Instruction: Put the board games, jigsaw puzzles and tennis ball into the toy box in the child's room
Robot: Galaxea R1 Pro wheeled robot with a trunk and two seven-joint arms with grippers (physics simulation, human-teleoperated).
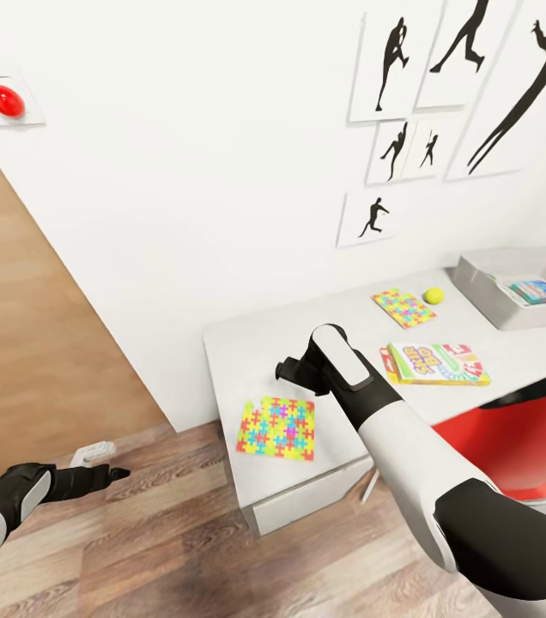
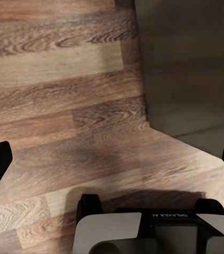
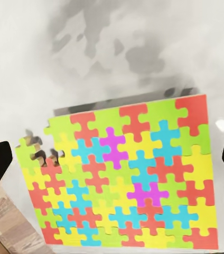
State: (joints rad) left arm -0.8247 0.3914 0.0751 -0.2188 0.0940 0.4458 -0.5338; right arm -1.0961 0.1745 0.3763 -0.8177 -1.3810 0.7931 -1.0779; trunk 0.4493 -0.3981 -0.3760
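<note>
Grey desk (image 1: 221, 343), frame centre — right gripper (image 3: 112, 153) spread apart over larger jigsaw puzzle (image 1: 276, 427): thin, light, likely floppy — pinch front edge. Left gripper (image 2: 112, 159) apart, idle.

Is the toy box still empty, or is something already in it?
Not empty. In the head view the toy box on the table holds two flat board games, one partly on the other; the rest of its inside looks bare.
</note>
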